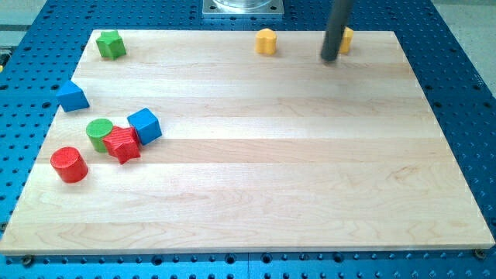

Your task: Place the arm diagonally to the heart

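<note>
1. Pale wooden desk (271, 170) fills most of the view and lies on a blue perforated base (457, 54); a grey metal mount (244, 6) shows at the view's top edge
2. A dark rod comes down from the view's top, and its tip (329, 58) rests on the desk near the top edge, right of centre
3. The tool is this plain rod: it has no jaws and holds nothing
4. A yellow block (346, 39) sits just to the right of the rod, partly hidden behind it, so its shape cannot be made out; whether the tip touches it cannot be told
5. A second yellow block (266, 41), heart-shaped, stands to the left of the tip, apart from it, along the same top edge
6. Of the two yellow blocks, the left one is the heart; both lie near the tip at the view's top
7. A green star (111, 45) sits at the desk's top left corner, well apart from the tip
8. A blue block (73, 96) lies at the left edge, below the green star
9. Lower left holds a cluster: a green cylinder (98, 132), a red star (122, 143) touching it, and a blue cube (145, 125) pressed against the red star's upper right
10. A red cylinder (69, 164) stands just below and left of that cluster, near it but apart
</note>
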Controlling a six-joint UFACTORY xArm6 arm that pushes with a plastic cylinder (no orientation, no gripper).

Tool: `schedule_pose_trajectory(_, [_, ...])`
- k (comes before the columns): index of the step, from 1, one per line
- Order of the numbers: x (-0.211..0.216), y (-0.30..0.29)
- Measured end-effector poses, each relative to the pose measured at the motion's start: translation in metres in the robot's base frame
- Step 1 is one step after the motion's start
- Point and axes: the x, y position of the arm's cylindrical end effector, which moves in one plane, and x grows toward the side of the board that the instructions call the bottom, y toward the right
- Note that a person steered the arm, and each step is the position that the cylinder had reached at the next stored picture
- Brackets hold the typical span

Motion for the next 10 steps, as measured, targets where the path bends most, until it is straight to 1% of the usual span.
schedule_pose_trajectory(1, [-0.025, -0.004])
schedule_pose_trajectory(2, [-0.035, 0.041])
schedule_pose_trajectory(3, [-0.035, 0.064])
schedule_pose_trajectory(4, [-0.036, 0.012])
schedule_pose_trajectory(5, [-0.028, -0.076])
schedule_pose_trajectory(6, [-0.016, -0.132])
schedule_pose_trajectory(7, [0.003, -0.122])
schedule_pose_trajectory(8, [0.052, -0.113])
schedule_pose_trajectory(9, [0.067, -0.129])
schedule_pose_trajectory(10, [0.067, -0.205])
